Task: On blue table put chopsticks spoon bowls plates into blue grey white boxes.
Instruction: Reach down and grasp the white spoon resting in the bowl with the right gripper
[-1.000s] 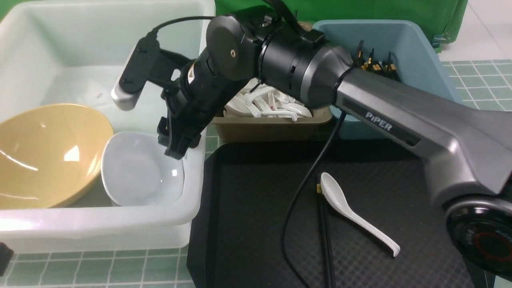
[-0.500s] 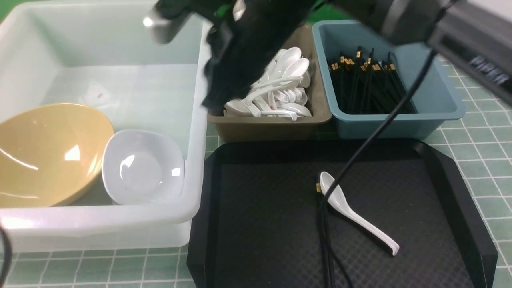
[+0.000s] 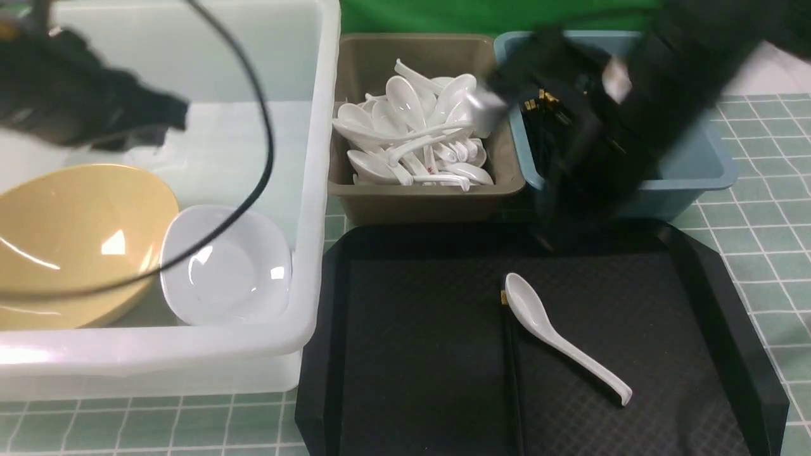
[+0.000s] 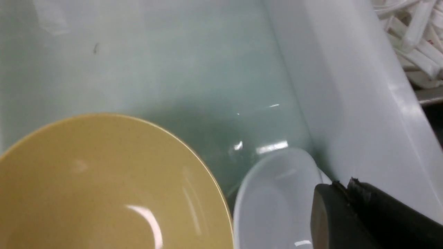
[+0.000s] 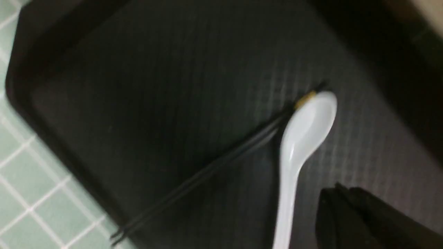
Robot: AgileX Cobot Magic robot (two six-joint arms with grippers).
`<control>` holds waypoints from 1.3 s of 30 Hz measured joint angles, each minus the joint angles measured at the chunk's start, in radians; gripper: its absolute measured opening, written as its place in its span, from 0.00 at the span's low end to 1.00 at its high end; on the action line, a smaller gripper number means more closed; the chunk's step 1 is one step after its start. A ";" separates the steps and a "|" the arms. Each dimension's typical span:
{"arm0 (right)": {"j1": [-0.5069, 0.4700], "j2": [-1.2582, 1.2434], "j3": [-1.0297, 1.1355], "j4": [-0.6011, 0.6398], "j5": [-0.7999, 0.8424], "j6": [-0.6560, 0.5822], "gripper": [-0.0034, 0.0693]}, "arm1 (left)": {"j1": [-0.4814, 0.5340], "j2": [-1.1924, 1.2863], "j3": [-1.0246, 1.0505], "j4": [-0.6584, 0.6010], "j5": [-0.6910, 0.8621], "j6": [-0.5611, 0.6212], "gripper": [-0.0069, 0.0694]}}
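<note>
A white spoon (image 3: 551,329) lies on the black tray beside a pair of black chopsticks (image 3: 510,367). In the right wrist view the spoon (image 5: 304,128) and chopsticks (image 5: 214,166) lie below my right gripper (image 5: 337,190), which is shut and empty. In the front view that arm is a blur over the blue box (image 3: 697,171). The tan bowl (image 3: 70,247) and a white plate (image 3: 225,266) sit in the white box (image 3: 310,190). My left gripper (image 4: 341,185) is shut and empty above the plate (image 4: 273,200), beside the bowl (image 4: 104,186).
The grey box (image 3: 418,206) holds several white spoons. The blue box holds several black chopsticks. The black tray (image 3: 412,348) lies on the blue table (image 3: 773,209) in front of both. A black cable (image 3: 263,158) loops over the white box.
My right arm has swung from over the white box to over the blue box, and its jaws have closed. My left arm has come in over the white box's far left.
</note>
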 joint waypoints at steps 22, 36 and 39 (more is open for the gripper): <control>0.000 -0.527 0.697 0.126 -0.451 0.090 0.14 | 0.000 0.500 -0.163 0.220 -0.050 -0.120 0.10; 0.000 -0.526 0.698 0.128 -0.468 0.083 0.14 | -0.007 0.463 -0.172 0.383 0.093 -0.234 0.10; 0.000 -0.526 0.698 0.128 -0.476 0.083 0.14 | -0.007 0.425 -0.172 0.303 0.109 -0.185 0.10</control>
